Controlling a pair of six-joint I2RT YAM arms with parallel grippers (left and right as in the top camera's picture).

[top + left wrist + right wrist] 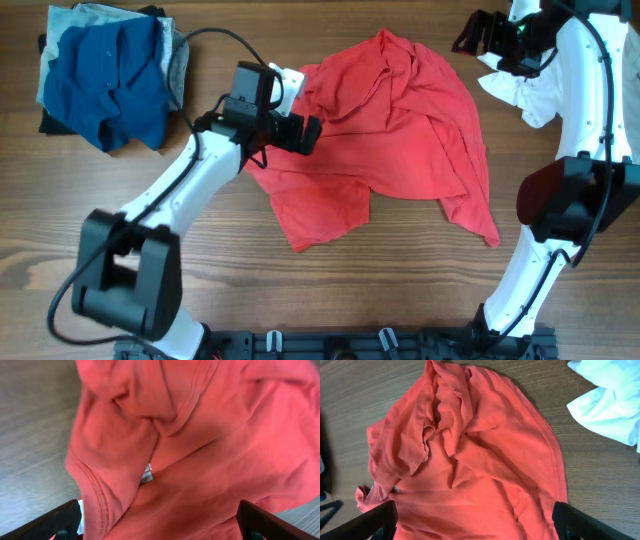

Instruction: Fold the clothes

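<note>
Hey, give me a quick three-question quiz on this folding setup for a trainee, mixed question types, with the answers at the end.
1. True or false: the red shirt lies neatly folded.
2. Which garment tops the pile in the overhead view's upper left? A) white cloth B) blue shirt C) red shirt
3. Fill in: the left gripper, over the red shirt's edge, has its jaws ____.
Key: 1 false; 2 B; 3 open.
</note>
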